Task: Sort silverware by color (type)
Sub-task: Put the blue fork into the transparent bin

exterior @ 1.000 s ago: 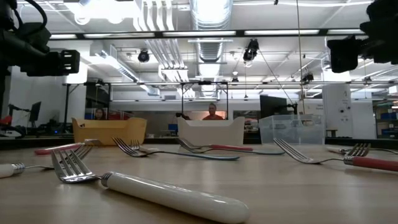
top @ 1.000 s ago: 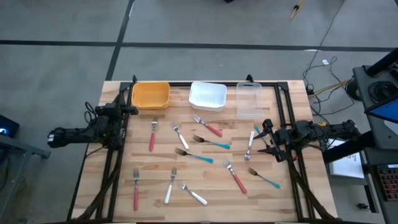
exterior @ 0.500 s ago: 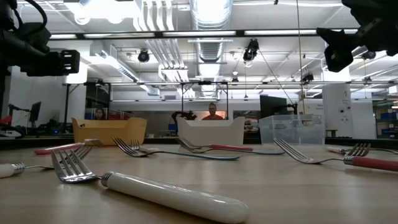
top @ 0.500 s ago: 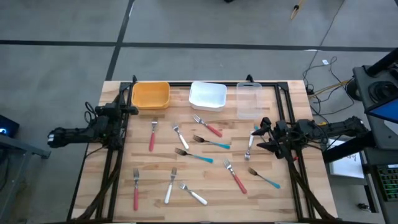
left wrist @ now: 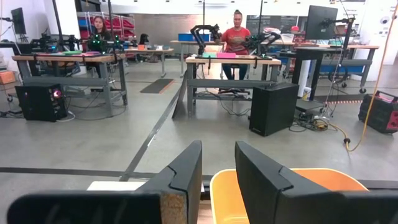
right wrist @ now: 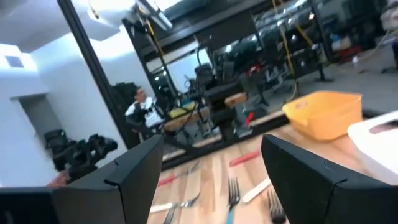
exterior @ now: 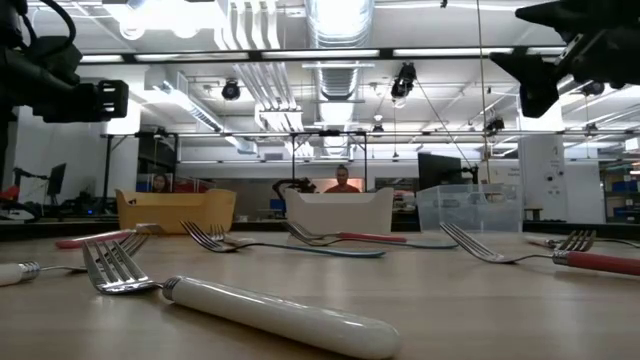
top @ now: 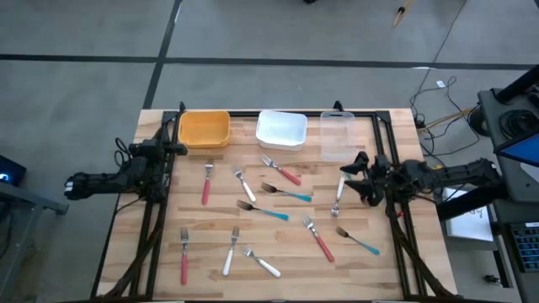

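Note:
Forks with red, white and teal handles lie flat and scattered on the wooden table (top: pixel 396 261). Among them are a red one (top: pixel 205 183), a white one (top: pixel 263 263) and a teal one (top: pixel 286 193). My right gripper (top: pixel 354 174) is open and hovers above the table's right side, over a white-handled fork (top: pixel 338 195) and close to the clear bin (top: pixel 337 135). In the right wrist view its fingers (right wrist: pixel 124 180) stand wide apart with forks beyond them. My left gripper (top: pixel 174 148) waits at the far left, narrowly open, beside the orange bin (top: pixel 204 128).
Three bins stand in a row along the far edge: the orange bin (left wrist: pixel 292 186), a white bin (top: pixel 281 129) and the clear bin (exterior: pixel 468 207). A black frame rail (top: pixel 386 160) runs along the table's right side by my right arm. People sit at desks in the room behind.
My right gripper has moved a little toward the table's far edge and left, rising in the low view and turning somewhat. The forks and my left arm have stayed where they were.

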{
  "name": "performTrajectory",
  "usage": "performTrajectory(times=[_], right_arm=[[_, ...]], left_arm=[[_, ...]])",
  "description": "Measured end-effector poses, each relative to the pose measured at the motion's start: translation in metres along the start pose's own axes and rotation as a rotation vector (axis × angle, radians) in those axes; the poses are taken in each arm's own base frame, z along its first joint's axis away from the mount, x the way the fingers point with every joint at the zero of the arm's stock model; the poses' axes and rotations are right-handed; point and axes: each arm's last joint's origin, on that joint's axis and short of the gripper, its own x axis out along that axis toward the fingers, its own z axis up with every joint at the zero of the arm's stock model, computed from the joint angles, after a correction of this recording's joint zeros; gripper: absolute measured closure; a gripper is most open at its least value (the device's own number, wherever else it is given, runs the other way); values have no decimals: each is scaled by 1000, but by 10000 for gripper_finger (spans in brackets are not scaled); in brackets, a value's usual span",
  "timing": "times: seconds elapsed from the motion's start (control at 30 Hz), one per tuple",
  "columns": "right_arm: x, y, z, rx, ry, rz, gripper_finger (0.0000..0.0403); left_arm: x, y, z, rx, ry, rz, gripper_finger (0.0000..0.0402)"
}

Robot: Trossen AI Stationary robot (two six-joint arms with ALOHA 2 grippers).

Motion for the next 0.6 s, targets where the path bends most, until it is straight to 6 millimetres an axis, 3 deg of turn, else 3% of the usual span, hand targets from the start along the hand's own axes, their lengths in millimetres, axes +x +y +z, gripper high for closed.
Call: performTrajectory(times=[0.2, 0.6], right_arm=[[0, -4, 11, -86, -97, -36, 138], [5, 0, 36, -140, -129, -78, 138]], left_arm=[[0, 0, 0, -1, 0, 0, 324], [0, 0, 0, -36, -4, -15, 324]])
